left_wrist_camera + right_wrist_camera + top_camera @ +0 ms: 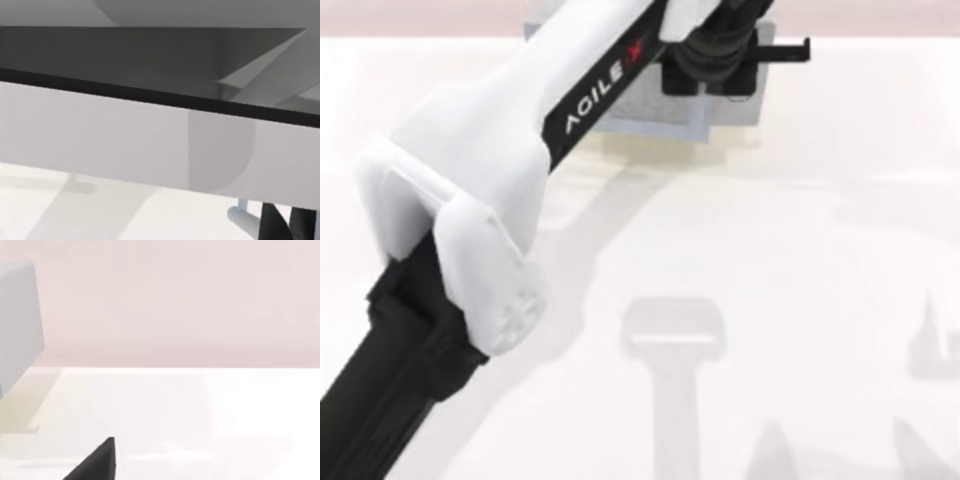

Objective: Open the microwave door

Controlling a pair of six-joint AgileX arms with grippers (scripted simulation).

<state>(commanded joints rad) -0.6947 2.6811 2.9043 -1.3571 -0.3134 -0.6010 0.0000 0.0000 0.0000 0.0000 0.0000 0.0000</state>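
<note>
The microwave [650,115] stands at the table's far edge, mostly hidden under my left arm; its grey side also shows in the right wrist view as the microwave [17,325]. My left gripper [725,60] reaches over its front. Close up, the microwave door [125,135] fills the left wrist view as a light-grey panel with a dark strip along one edge. Its slim handle [242,217] runs in between the two dark fingers of the left gripper [289,222], which stand close together on it. Only a dark tip of my right gripper [102,460] shows, low over the table.
The pale table [770,260] carries only arm shadows in front of the microwave. My left arm's white link crosses the left half of the top view. A pinkish wall lies behind the table.
</note>
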